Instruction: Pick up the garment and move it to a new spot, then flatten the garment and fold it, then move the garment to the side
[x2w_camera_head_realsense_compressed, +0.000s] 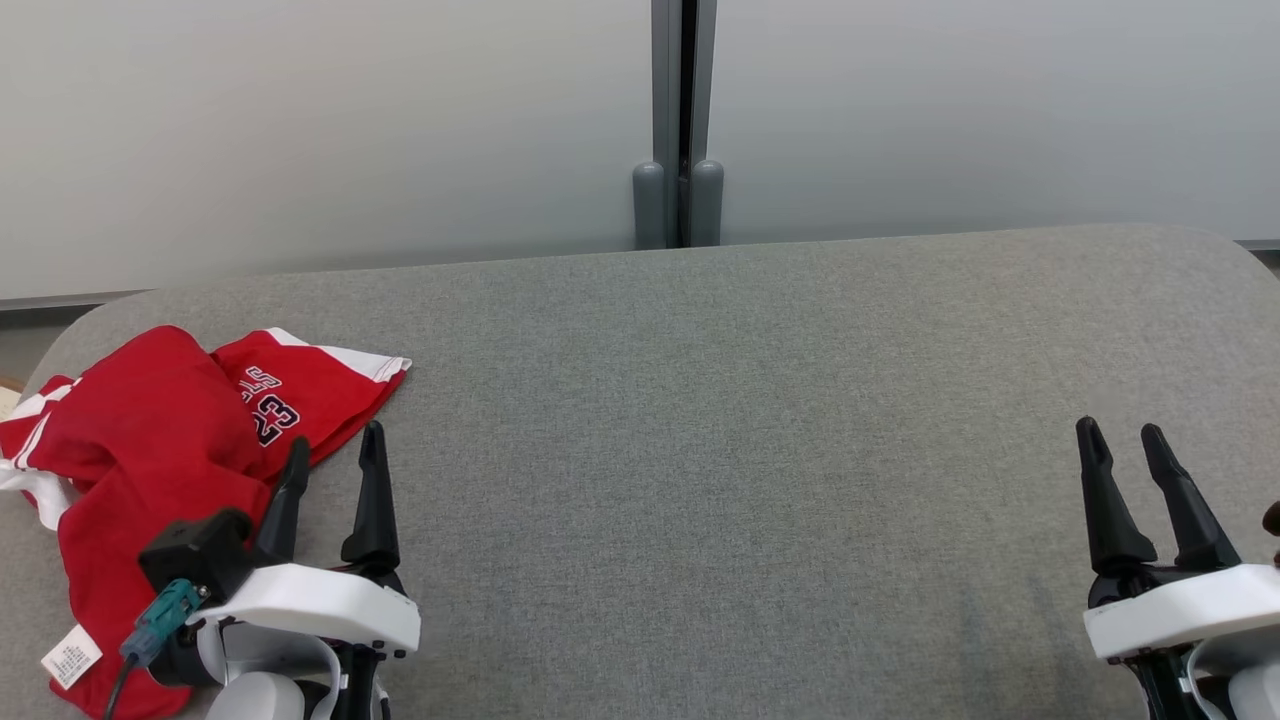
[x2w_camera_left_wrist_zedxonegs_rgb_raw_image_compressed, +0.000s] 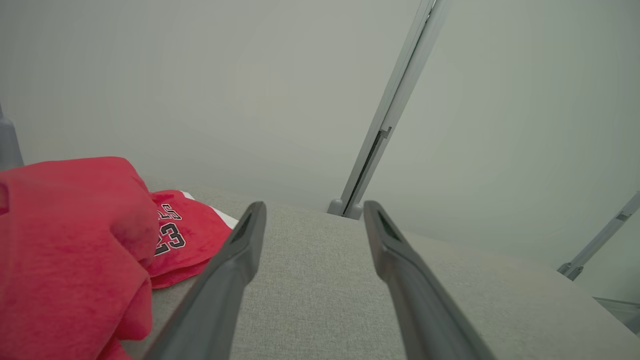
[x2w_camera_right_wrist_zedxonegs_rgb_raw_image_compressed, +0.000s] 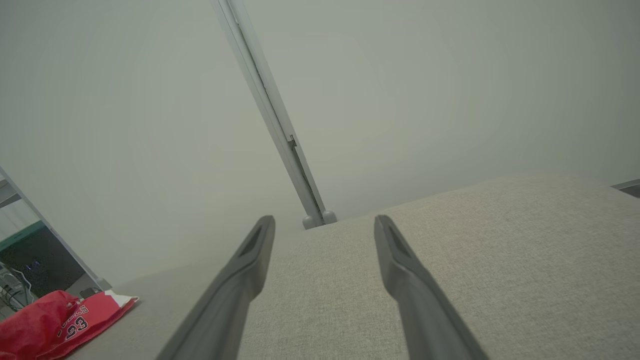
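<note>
— So where is the garment (x2w_camera_head_realsense_compressed: 150, 440) lying?

— At the far left of the head view, low in the frame, on a grey fabric-covered table (x2w_camera_head_realsense_compressed: 700, 450). It is red with white trim, crumpled into a heap, and one flap shows the number 23 in dark figures. A small white label (x2w_camera_head_realsense_compressed: 70, 657) sticks out at its lower left corner.

— And the arms?

— The left gripper (x2w_camera_head_realsense_compressed: 335, 437) sits at the lower left of that frame, just beside the heap, with its two dark fingers spread apart and nothing between them. One finger overlaps the red edge in the head view, but I cannot tell whether it touches the cloth. In the left wrist view the heap fills the lower left and bare grey fabric lies between the fingers.

— The other one?

— The right gripper (x2w_camera_head_realsense_compressed: 1120, 428) is at the lower right, well apart from the cloth, with its fingers also spread and holding nothing. They point up the frame over bare table.

— Behind the table?

— A pale wall (x2w_camera_head_realsense_compressed: 300, 130) runs across the top, split by a grey upright post (x2w_camera_head_realsense_compressed: 680, 120) near the middle.
</note>
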